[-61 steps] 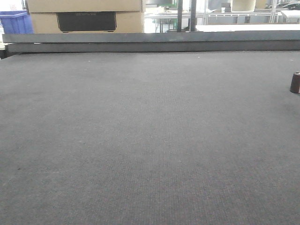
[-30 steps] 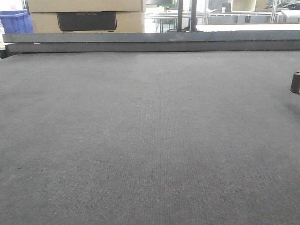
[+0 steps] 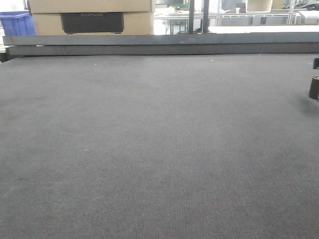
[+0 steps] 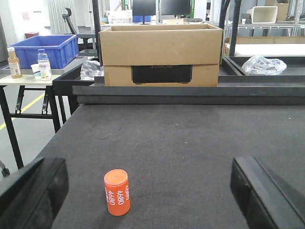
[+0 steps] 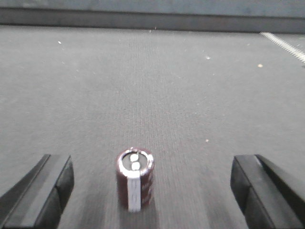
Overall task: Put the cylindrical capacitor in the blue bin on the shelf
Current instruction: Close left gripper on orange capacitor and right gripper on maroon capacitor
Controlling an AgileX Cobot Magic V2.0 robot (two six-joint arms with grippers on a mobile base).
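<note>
Holding right end effector (image 5: 152,191) spread wide, low over the dark tabletop (image 5: 190,95), not yet down around the cylindrical capacitor (image 5: 135,179) standing upright below the fingers, nearer the left one. Holding left end effector (image 4: 152,191) equally wide, flanking an upright orange cylinder (image 4: 117,192).

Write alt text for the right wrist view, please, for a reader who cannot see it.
A small maroon capacitor stands upright on the grey mat, below the open right claw, touching neither side. A dark ledge crosses the far edge.
</note>
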